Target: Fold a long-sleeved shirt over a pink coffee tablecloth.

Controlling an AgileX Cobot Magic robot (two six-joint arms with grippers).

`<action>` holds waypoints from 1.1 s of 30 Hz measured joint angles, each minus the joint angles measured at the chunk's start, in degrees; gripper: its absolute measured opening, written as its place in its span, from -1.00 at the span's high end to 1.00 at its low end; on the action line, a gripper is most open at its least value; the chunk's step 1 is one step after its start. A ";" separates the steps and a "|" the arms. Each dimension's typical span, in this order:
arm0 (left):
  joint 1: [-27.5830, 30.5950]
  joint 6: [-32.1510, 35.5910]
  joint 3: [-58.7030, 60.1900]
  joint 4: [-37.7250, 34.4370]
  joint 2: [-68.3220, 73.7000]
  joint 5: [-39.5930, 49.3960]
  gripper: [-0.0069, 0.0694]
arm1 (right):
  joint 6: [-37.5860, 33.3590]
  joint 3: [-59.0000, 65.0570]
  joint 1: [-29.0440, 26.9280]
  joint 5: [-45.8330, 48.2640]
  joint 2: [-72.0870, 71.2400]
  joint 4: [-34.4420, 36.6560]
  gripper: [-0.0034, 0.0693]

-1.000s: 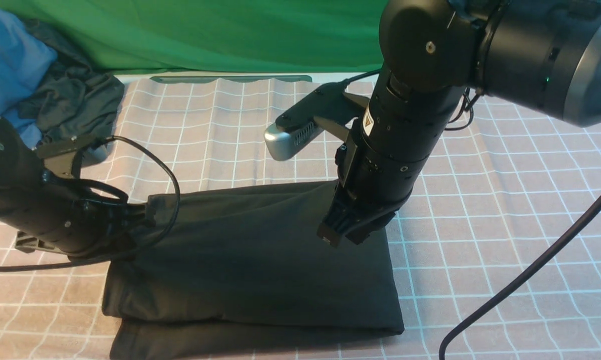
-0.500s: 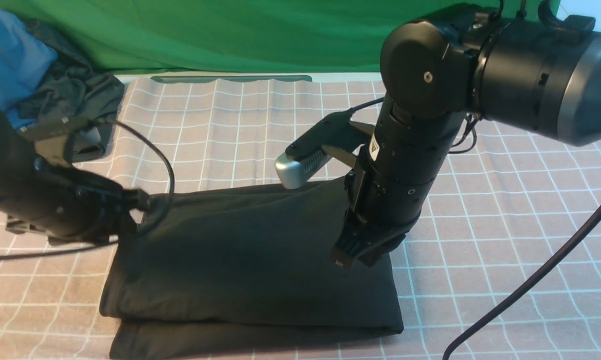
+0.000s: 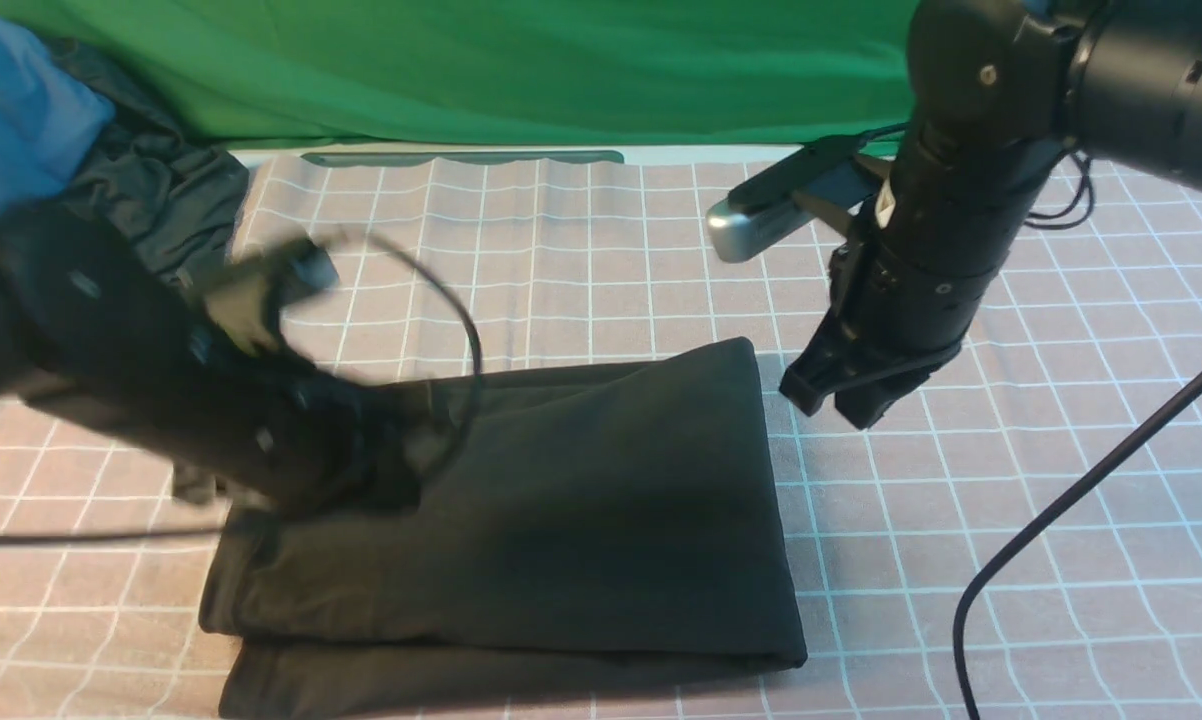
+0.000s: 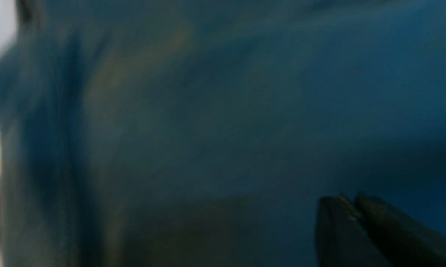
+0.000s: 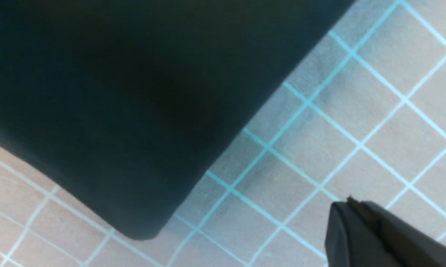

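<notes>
Green backdrop cloth (image 3: pixel 481 70) hangs at far edge; below it the surface is covered w/ the pink coffee tablecloth (image 3: pixel 561 260), white grid, spread wide. Far left corner: heap of a blue garment (image 3: pixel 11 110) and a smaller dark garment (image 3: pixel 161 200), off to the side.

Long-sleeved shirt (image 3: pixel 581 520) lies mid-near on the cloth, already a stacked black rectangle, long axis running left–right, a lower layer peeking out along the near edge. No print or label visible.

Left gripper (image 4: pixel 356 207): blurred in front view, arm low over shirt's left end; wrist view shows jaws together, nothing between them, dark fabric filling the view close below. Right gripper (image 3: pixel 841 395): hangs clear of the shirt, just right of its far-right corner, above bare grid; jaws together, empty (right wrist view agrees, shirt corner off to one side).

Key relation: shirt lies left of the right jaws and directly under the left ones, so left arm is nearer. Judgement: fold looks nearly done; any further half-fold across the long axis would need both ends gripped.
</notes>
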 joint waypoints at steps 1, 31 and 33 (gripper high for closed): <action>-0.20 -2.36 1.24 3.17 1.70 -0.20 0.75 | 0.00 0.00 -0.22 0.40 0.00 0.00 0.80; -0.32 -6.29 -0.30 6.39 -37.75 8.04 0.78 | 3.05 0.00 -0.57 -0.63 -23.73 -1.50 0.77; -0.32 -6.67 1.53 5.99 -41.85 8.56 0.78 | 3.45 0.00 -0.57 -0.69 -23.59 -1.11 0.74</action>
